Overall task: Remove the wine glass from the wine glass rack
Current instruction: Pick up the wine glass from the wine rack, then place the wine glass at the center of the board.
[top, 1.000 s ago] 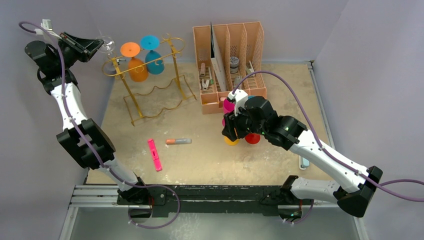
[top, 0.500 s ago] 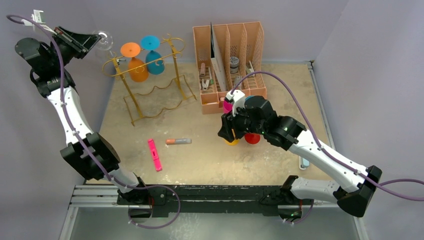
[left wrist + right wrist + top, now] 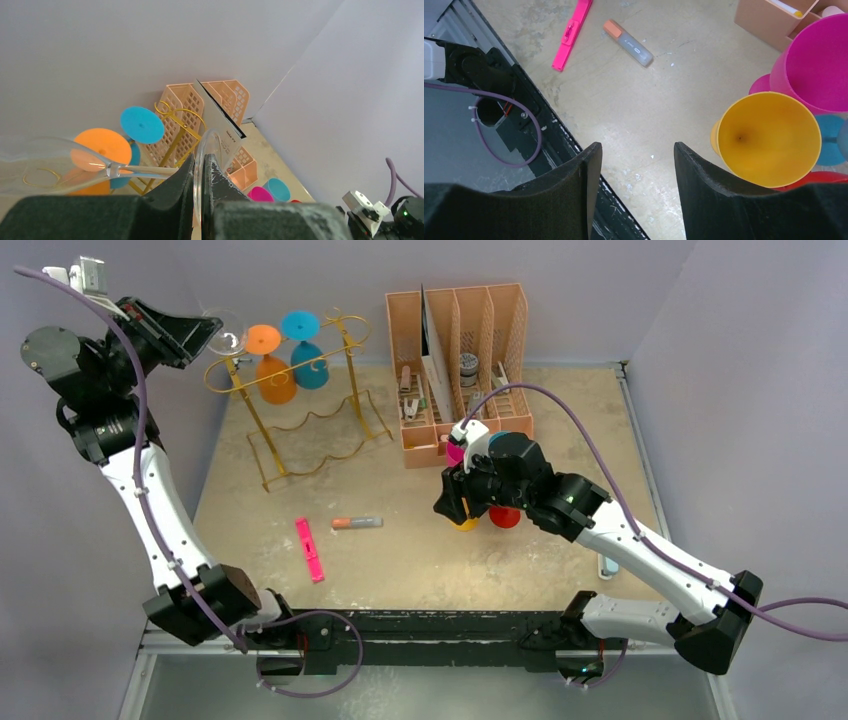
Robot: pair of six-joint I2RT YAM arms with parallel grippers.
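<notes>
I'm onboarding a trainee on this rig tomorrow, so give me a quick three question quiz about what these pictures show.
1. True or false: the left pincer is shut on the clear wine glass.
2. How many coloured glasses hang on the gold rack?
3. In its wrist view, which cup sits nearest the open right pincer: A pink, B yellow, C blue?

Key
1. True; it grips the foot.
2. Two: the orange glass and the blue glass.
3. B, the yellow cup.
</notes>
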